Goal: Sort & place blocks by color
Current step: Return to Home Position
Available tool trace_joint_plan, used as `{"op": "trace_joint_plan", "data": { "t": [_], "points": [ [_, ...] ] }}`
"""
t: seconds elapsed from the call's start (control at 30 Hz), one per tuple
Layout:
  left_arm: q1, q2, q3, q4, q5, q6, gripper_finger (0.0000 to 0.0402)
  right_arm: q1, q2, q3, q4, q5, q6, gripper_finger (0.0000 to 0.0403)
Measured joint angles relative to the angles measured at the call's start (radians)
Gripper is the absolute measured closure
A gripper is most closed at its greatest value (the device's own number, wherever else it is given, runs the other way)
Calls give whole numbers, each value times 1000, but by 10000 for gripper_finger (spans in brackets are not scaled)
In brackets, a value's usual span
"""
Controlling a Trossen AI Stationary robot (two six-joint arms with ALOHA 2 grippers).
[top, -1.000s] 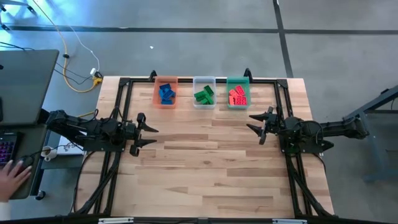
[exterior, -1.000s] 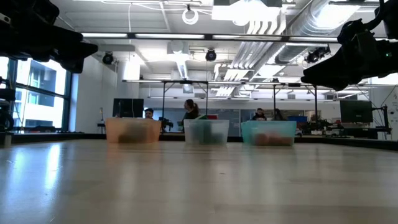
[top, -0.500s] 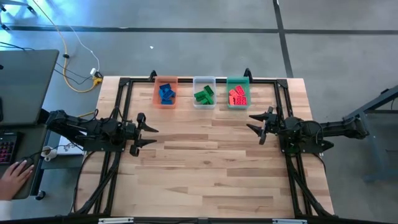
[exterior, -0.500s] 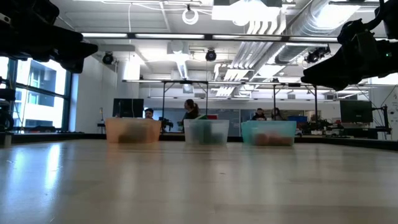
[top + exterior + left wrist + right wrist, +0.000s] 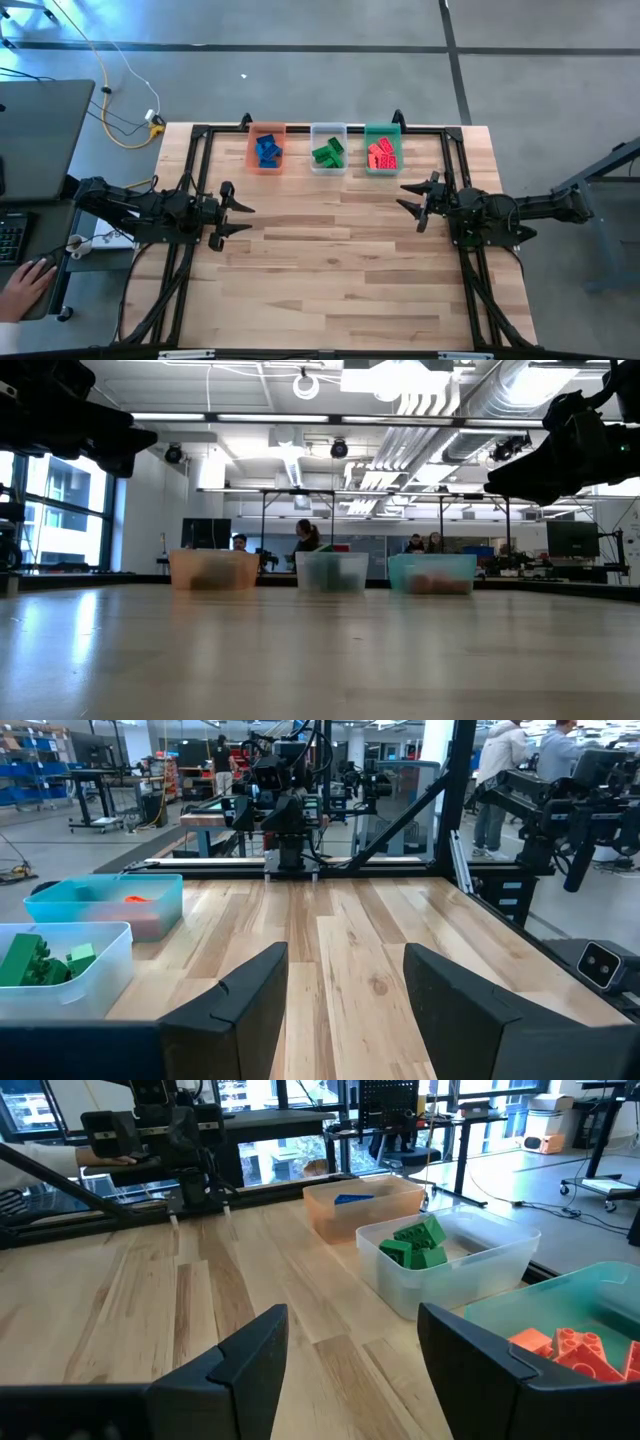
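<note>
Blue blocks [image 5: 267, 150] lie in the orange bin [image 5: 266, 164], green blocks [image 5: 328, 153] in the clear bin [image 5: 328, 167], red blocks [image 5: 382, 155] in the green bin [image 5: 382, 169]. The three bins stand in a row at the table's far edge. My left gripper [image 5: 243, 219] hovers open over the left side, fingers pointing right; in its wrist view [image 5: 345, 1010] nothing sits between the fingers. My right gripper [image 5: 405, 197] hovers open over the right side, fingers pointing left, and its wrist view [image 5: 352, 1350] shows bare wood between them.
A black frame [image 5: 300, 128] runs around the table's far and side edges. Bare wooden tabletop [image 5: 330, 260] stretches between the arms and toward the near edge. A person's hand [image 5: 25, 280] rests at a desk left of the table. People stand in the room beyond.
</note>
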Motion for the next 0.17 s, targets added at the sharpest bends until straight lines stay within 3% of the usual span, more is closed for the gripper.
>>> {"op": "trace_joint_plan", "data": {
  "t": [0.17],
  "points": [
    [0,0,0,0,0,0,213,0,0,0,0,0,0,190]
  ]
}}
